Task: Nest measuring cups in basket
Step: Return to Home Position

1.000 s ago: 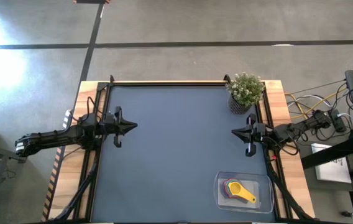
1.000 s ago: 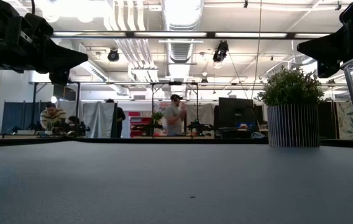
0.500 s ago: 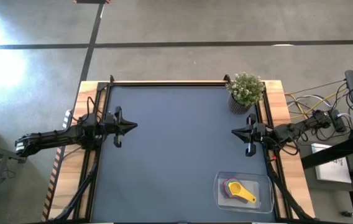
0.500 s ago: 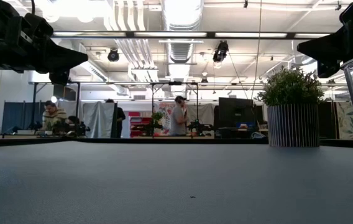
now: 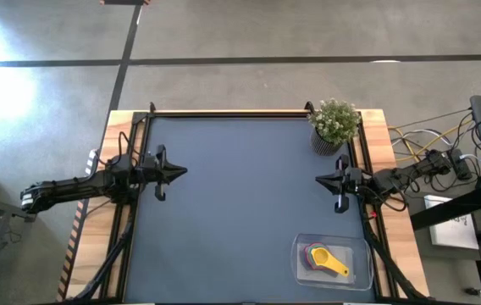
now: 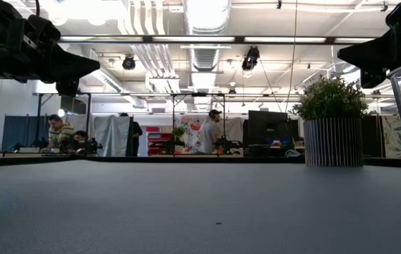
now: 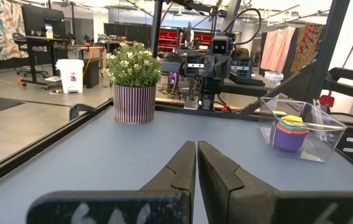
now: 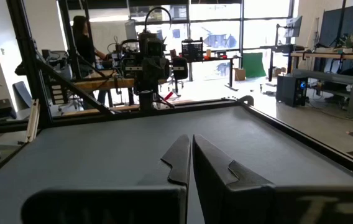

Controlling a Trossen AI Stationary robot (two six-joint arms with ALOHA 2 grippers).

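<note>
No change on dark grey table [image 5: 240,212] over last second. Left gripper [image 5: 181,172] and right gripper [image 5: 320,180] stay parked at opposite sides, fingers pressed together, empty. Nested multicoloured plastic measuring cups [image 5: 321,257], yellow on top, sit inside clear rectangular plastic basket [image 5: 361,252] at corner on right arm's side. Task looks complete.

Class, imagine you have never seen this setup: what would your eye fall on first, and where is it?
The bright stack of measuring cups, yellow on top, sits in the clear basket at the near right corner of the table. A potted plant stands at the far right corner. The left gripper and right gripper, both shut, face each other from the table's two sides.
</note>
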